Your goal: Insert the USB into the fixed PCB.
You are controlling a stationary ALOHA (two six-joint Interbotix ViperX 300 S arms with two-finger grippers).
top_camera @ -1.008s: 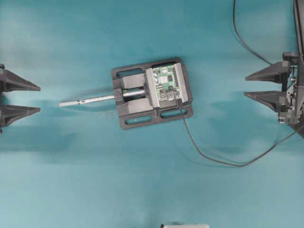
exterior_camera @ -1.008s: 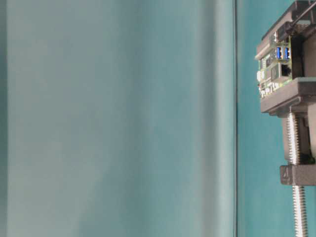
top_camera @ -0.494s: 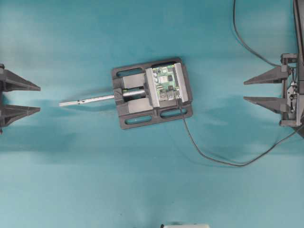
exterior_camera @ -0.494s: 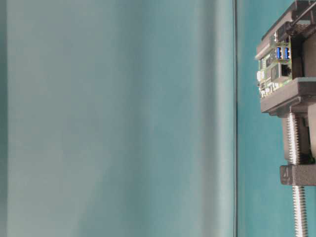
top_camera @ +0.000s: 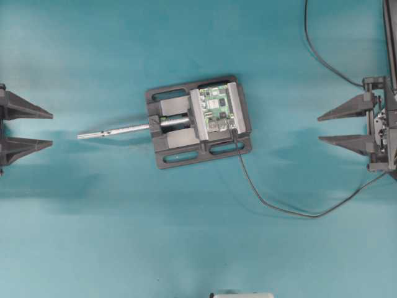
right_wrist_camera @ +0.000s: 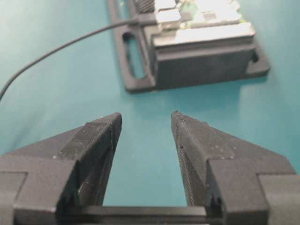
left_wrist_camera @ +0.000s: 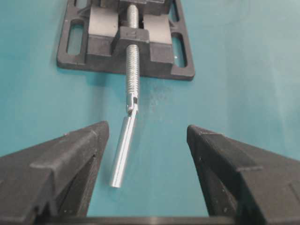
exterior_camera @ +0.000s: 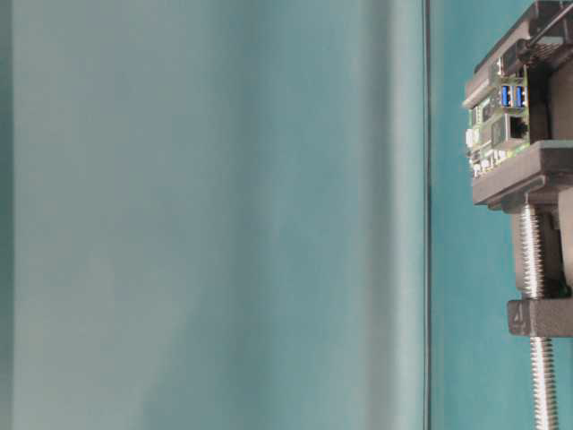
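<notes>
Small green rectangular PCB (top_camera: 217, 110) with silver connectors clamped in black vise (top_camera: 198, 121), thin black USB cable (top_camera: 273, 202) plugged at its edge, left gripper (top_camera: 38, 128) and right gripper (top_camera: 329, 128) jaws spread, empty

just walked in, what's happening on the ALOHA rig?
Nothing is being handled right now. The green PCB sits clamped in a black vise mid-table, and the USB plug on its thin black cable looks already seated at the board's edge. The left gripper and right gripper both sit open and empty at opposite sides of the table, well clear of the vise. The vise's silver screw rod points toward the left gripper.
</notes>
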